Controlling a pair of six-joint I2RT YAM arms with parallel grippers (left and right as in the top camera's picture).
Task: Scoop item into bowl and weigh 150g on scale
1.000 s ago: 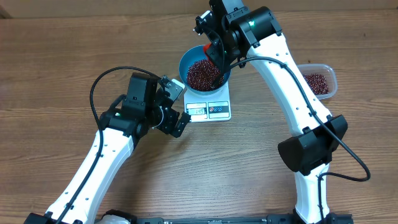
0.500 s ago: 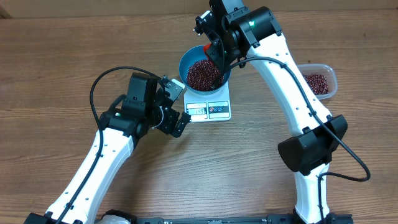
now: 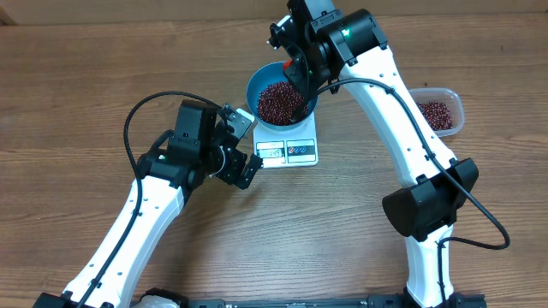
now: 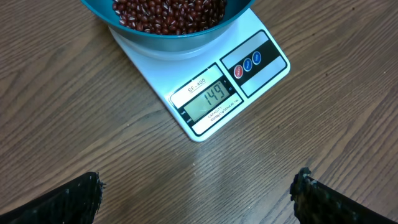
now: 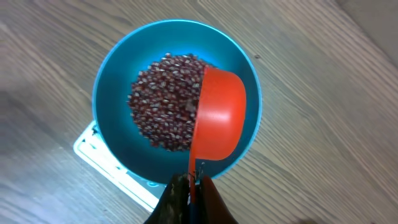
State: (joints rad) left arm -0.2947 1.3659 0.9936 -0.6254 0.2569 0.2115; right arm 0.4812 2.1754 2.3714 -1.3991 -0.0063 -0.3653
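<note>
**Two arms out, beans in bowl, bowl on scale**

One blue bowl (image 3: 255, 83) sits on top of the white scale (image 3: 288, 154), mid-table, far side. It covers the back part of the scale. Only the display strip w/ buttons (image 4: 247, 62) sticks out toward the robot. Display (image 4: 208, 104) reads 149 in the L wrist view.

Beans (image 5: 158, 106): loose maroon heap in the bowl bottom, bare blue wall showing all round it. More of the same beans lie in a clear plastic tub (image 3: 460, 103) off to the R, well apart from the scale, on the wood table (image 3: 86, 77).

R gripper (image 5: 190, 190): above the bowl, fingers pressed together on the thin handle of an orange-red scoop (image 5: 217, 115). Scoop cup hangs over the R half of the bowl, rolled onto its side, mouth toward the heap. Can't tell if anything is in it, or if its edge touches the beans. From overhead the R arm hides most of the scoop, only a red sliver shows at the bowl's far-R rim.

L gripper (image 4: 196, 194): fingers spread wide, nothing between them. It sits well above bare table just L of the scale's near edge, tips pointing toward the scale. Both dark fingertips show at the bottom corners of the L wrist view, w/ the display between them and further out. No contact w/ scale or bowl.
</note>
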